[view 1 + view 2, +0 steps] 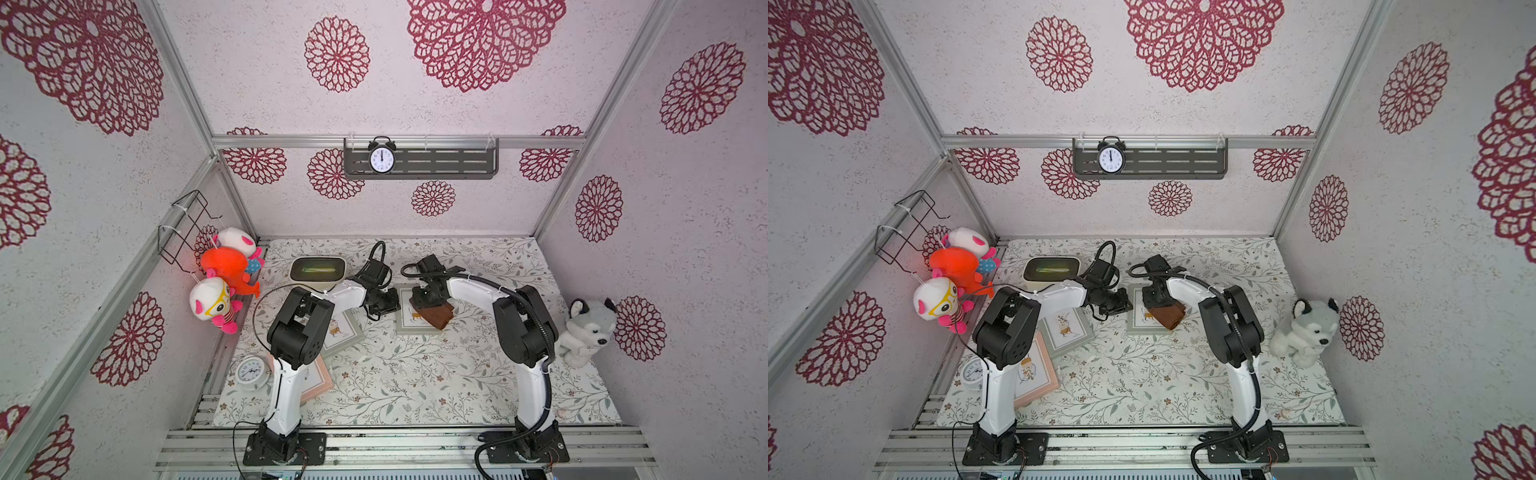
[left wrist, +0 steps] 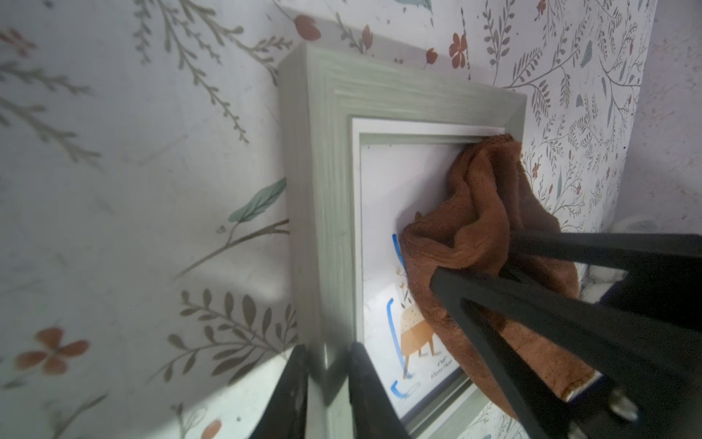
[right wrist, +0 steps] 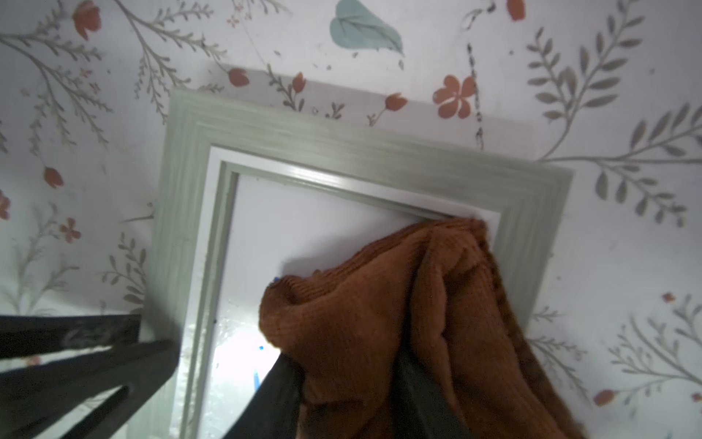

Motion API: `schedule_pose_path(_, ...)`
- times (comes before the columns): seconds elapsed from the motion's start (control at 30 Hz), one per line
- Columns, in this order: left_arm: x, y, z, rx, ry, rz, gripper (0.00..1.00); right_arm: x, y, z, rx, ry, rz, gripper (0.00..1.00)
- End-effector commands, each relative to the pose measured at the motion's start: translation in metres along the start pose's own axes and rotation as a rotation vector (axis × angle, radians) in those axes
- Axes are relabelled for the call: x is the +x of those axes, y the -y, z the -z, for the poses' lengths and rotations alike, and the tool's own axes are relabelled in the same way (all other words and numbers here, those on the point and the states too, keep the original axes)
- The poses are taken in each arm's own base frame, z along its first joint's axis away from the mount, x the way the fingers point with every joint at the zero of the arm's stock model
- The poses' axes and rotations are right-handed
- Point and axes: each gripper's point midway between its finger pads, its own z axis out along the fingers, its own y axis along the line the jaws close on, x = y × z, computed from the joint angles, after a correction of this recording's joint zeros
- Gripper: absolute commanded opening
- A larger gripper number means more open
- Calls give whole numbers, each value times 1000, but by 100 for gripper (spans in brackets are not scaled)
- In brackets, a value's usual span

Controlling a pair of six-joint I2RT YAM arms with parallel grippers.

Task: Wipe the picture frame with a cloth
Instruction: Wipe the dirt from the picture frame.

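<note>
Both top views are bright, even and sharp, though the walls bow at the edges. Wrist views are dimmer and softer. Glare whitens the frame, the cloth shadows it, and the left tool is out of focus.

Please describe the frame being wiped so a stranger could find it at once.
On the flowered table, look at the middle. The grey frame lies there. Unlike the other grey frame and the pink frame, it has a brown cloth on it.
</note>
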Motion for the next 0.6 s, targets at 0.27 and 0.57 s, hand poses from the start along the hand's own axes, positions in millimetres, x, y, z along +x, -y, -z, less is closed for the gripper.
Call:
schedule_pose_path(0.27, 45, -55, -24, -150, -101, 104, 20, 58, -22, -12, -16, -114, 143, 10)
schedule_pose_path(0.57, 52, -60, -27, -151, -111, 133, 18, 41, 39, -17, 130, -71, -32, 5)
